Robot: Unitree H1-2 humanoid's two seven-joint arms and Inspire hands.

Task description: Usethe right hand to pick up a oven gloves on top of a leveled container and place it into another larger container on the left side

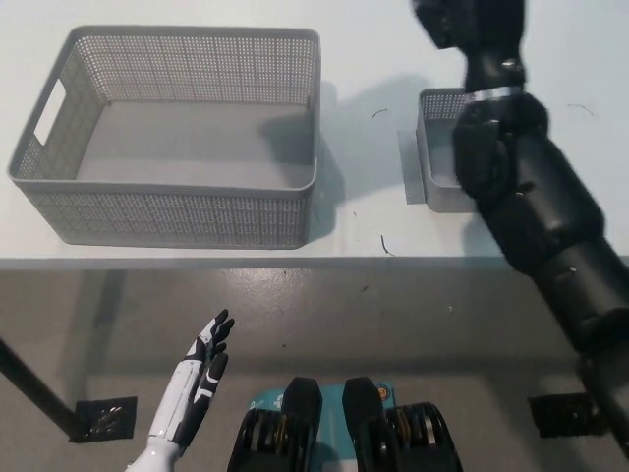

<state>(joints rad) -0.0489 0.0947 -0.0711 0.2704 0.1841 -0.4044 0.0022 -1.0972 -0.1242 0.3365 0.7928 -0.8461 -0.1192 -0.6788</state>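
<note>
The large grey mesh container (59, 197) stands on the white table at the left, and nothing shows inside it. The small grey container (435, 182) stands to its right, largely covered by my black right arm (531, 206). That arm reaches up from the bottom right to the top edge. Only the base of my right hand (470, 25) shows there, and its fingers are cut off by the picture's edge. No oven glove is visible in the head view. My white left hand (201, 372) rests low at the lower left, below the table, with its fingers apart and holding nothing.
The table's front edge (295, 261) runs across the middle of the picture, with grey floor below it. A dark shadow falls on the table (369, 103) between the two containers. A black table foot (103, 418) stands on the floor at the lower left.
</note>
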